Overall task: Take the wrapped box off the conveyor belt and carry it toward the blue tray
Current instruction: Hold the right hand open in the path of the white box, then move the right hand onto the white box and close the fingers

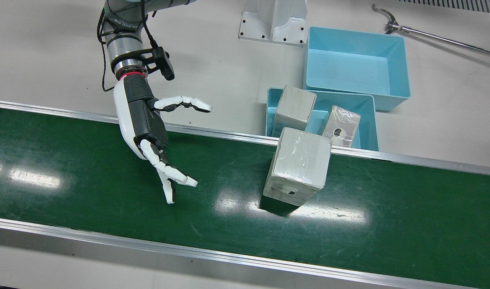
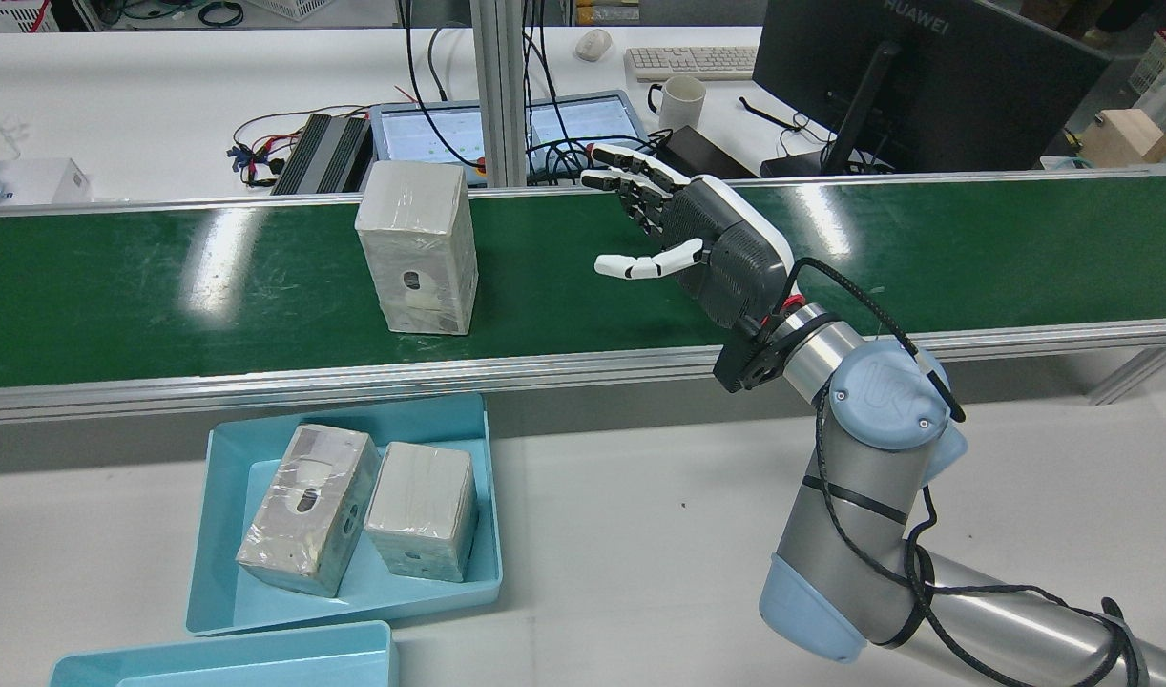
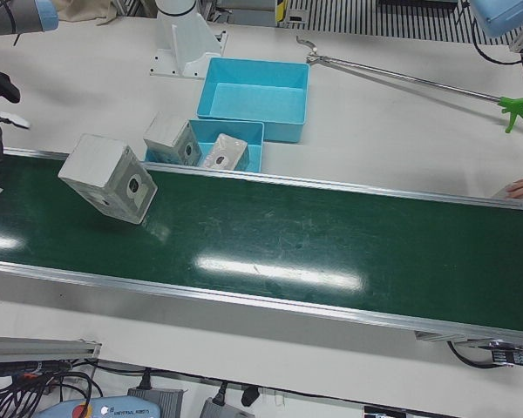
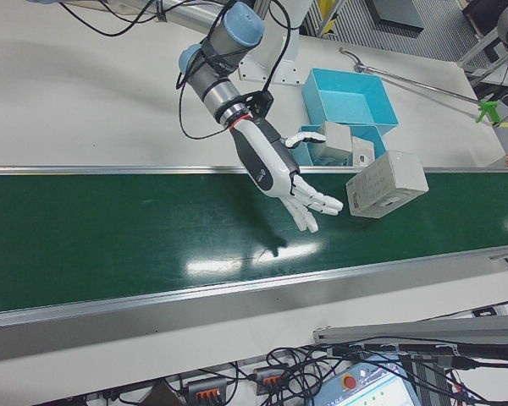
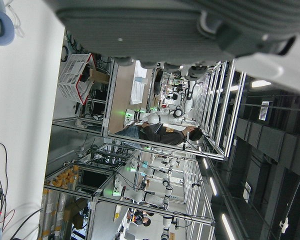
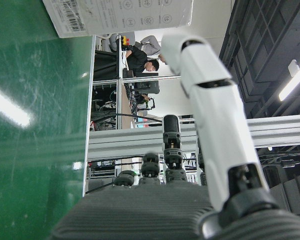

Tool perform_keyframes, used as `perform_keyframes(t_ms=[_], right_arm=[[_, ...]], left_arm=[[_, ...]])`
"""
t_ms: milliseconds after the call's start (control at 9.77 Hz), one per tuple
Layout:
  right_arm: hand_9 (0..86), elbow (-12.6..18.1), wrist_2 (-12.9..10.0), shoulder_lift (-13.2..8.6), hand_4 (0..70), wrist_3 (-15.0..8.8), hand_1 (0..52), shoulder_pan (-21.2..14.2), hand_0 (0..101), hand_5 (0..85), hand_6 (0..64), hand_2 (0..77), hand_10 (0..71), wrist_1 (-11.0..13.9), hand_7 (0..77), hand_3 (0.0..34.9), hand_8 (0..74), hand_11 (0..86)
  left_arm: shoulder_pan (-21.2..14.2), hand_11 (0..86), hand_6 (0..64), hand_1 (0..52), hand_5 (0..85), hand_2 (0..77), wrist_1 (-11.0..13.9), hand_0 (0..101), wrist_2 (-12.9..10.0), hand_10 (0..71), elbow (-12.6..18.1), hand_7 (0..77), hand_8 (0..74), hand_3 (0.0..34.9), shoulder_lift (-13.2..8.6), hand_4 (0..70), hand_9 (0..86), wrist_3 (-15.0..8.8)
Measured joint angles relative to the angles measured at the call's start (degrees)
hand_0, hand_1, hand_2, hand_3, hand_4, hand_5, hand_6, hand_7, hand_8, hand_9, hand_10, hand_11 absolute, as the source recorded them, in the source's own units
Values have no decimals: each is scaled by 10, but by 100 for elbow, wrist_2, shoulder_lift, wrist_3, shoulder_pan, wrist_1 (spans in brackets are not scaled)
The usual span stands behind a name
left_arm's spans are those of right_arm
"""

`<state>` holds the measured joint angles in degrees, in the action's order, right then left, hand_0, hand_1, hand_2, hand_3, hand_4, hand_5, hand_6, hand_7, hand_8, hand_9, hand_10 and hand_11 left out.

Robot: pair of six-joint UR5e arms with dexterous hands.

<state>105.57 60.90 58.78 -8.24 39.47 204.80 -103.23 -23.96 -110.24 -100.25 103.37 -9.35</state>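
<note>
Right hand [image 1: 148, 128] splayed, empty, over conveyor belt [image 1: 88, 176] — wrapped box [image 1: 298, 166] at 3 o'clock, apart. Approach sideways, straddle upright faces before clenching.

The wrapped box [image 1: 299, 166] is standing upright on the green conveyor belt [image 1: 88, 168], close to the belt's edge on the robot's side and free of any hand. It is a pale grey block sheathed in glossy clear film, showing a dark oval hole on one side face. The blue tray [image 1: 371, 116] is sitting on the white tabletop just beyond that same belt edge, nearest the box, and it is already carrying two similar wrapped boxes lying side by side inside it.
</note>
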Motion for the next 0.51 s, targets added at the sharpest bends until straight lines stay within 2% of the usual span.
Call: perform_keyframes(t_ms=[102, 205, 307, 409, 512], right_arm=[[22, 1, -3, -1, 71, 3, 142, 6, 501, 125, 55, 235, 0, 3, 185, 0, 0, 11], [153, 7, -3, 3, 213, 5, 235, 11, 531, 300, 213, 305, 60, 3, 278, 0, 191, 27], [153, 11, -2, 3, 213, 6, 235, 10, 531, 300, 213, 305, 60, 1, 278, 0, 191, 27], [93, 4, -2, -5, 54, 4, 131, 2, 501, 191, 49, 218, 0, 2, 240, 14, 44, 16], [93, -36, -4, -24, 54, -2, 131, -17, 501, 191, 49, 218, 0, 4, 240, 14, 44, 16]], left_arm=[[0, 5, 0, 0, 11, 5, 0, 0, 0, 0, 0, 5, 5, 0, 0, 0, 0, 0], [0, 5, 0, 0, 11, 5, 0, 0, 0, 0, 0, 5, 5, 0, 0, 0, 0, 0], [0, 5, 5, 0, 11, 11, 0, 0, 0, 5, 0, 5, 5, 0, 0, 5, 5, 0], [0, 5, 5, 0, 11, 11, 0, 0, 0, 5, 0, 5, 5, 0, 0, 0, 5, 0], [0, 5, 5, 0, 11, 11, 0, 0, 0, 0, 0, 5, 5, 0, 0, 0, 0, 0]])
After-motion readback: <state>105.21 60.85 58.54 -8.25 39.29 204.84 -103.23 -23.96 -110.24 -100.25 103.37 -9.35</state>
